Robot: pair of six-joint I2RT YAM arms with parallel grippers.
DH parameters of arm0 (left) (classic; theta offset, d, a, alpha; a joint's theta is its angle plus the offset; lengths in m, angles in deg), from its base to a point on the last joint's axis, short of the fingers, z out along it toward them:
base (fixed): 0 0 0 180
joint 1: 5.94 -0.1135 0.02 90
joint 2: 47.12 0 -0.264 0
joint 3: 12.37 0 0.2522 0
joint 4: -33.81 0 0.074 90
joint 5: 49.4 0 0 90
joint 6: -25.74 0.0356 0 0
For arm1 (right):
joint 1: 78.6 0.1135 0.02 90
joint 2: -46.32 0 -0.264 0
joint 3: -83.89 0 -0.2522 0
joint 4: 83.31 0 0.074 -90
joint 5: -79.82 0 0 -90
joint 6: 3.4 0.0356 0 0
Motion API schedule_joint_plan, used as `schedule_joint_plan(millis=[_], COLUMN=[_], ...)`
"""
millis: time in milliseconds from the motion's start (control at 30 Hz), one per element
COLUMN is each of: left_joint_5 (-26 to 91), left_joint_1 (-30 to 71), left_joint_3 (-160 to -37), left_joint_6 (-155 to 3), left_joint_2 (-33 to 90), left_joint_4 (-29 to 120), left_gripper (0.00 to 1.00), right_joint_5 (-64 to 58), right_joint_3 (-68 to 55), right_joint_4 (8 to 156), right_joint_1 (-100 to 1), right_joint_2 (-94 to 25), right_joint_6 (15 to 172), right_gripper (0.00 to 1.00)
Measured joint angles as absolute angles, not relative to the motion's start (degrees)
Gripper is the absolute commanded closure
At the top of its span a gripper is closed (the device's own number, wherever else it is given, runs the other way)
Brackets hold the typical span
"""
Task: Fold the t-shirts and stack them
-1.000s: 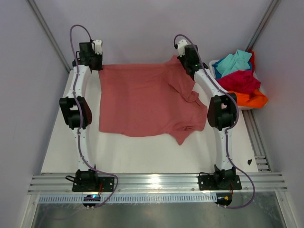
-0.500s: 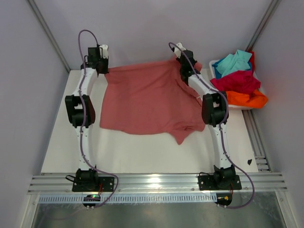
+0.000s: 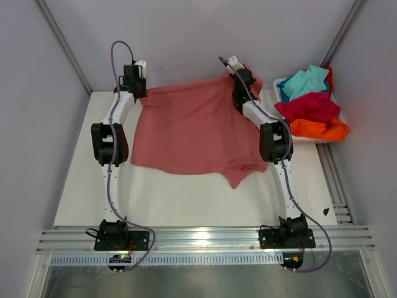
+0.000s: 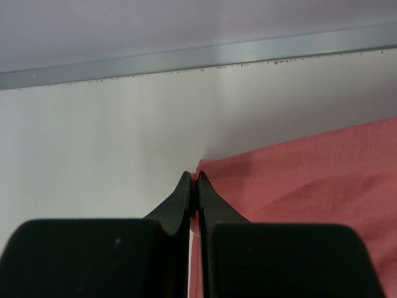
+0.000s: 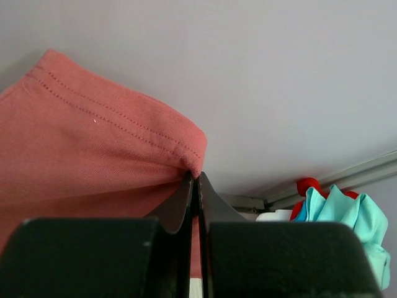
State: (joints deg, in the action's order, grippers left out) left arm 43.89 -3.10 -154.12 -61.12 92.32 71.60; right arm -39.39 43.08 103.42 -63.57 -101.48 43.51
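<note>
Our left gripper is clenched on the 11 o'clock corner of the pink tee, and the right gripper on its hem at 1 o'clock. The rest of the tee lies spread on the table. We judge it light, soft and limp, so corners and hems are the best holds.
</note>
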Motion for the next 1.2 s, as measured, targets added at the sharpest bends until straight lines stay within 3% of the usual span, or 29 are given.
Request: schedule_joint_plan(millis=[600,800,1000,1200], left_joint_5=[54.56,53.62,50.05,46.12], left_joint_1=[-1.66,-1.66,-1.38,-1.38], left_joint_3=[-154.08,-151.1,-148.5,-145.4], left_joint_6=[-60.77,-59.46,-56.99,-55.66], left_joint_2=[92.43,92.43,91.75,86.35], left_joint_4=[59.67,59.84,65.5,74.03], left_gripper=[1.0,1.0,1.0,1.0], right_joint_5=[-32.96,-33.81,-37.4,-34.82], right_joint_3=[43.95,36.72,28.39,24.0], right_joint_4=[116.58,116.63,106.92,85.87], right_joint_1=[-63.59,-63.57,-63.24,-63.33], right_joint_2=[-100.37,-97.0,-91.12,-80.35], right_joint_6=[47.03,44.91,43.84,50.73], right_gripper=[0.97,0.97,0.97,0.97])
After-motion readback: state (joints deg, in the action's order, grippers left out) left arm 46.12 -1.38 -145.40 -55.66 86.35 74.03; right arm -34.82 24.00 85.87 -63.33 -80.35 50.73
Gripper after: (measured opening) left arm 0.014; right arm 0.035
